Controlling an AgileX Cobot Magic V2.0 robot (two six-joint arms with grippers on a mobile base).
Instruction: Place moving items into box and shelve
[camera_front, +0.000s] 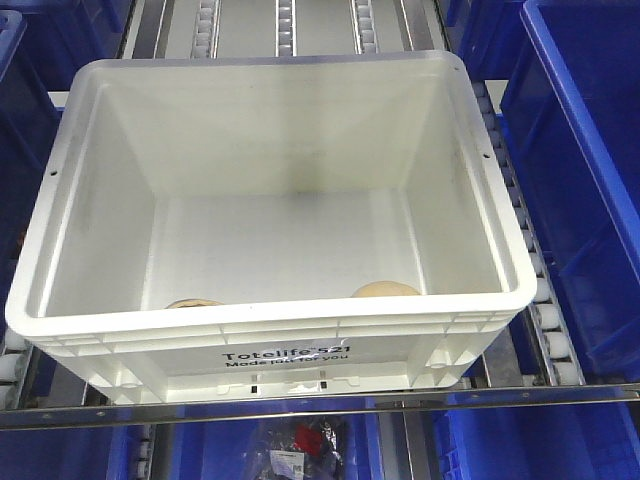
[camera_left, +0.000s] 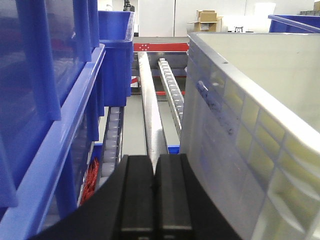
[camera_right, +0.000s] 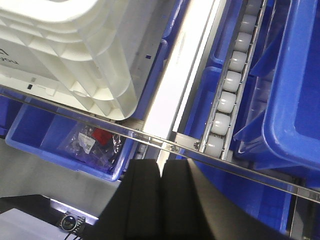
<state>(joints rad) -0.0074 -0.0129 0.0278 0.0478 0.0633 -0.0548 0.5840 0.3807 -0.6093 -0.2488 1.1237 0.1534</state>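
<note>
The white box with black "Totelife 521" print sits on the roller shelf. Two moving items lie inside against its near wall, only their tops showing: a pinkish-brown lump at left and a yellow-orange lump at right. Neither gripper shows in the front view. My left gripper is shut and empty, just left of the box's side wall. My right gripper is shut and empty, below the shelf's front rail, right of the box's lower corner.
Blue bins flank the box on both sides. Roller tracks and a white rail run along the shelf. A lower blue bin holds bagged items.
</note>
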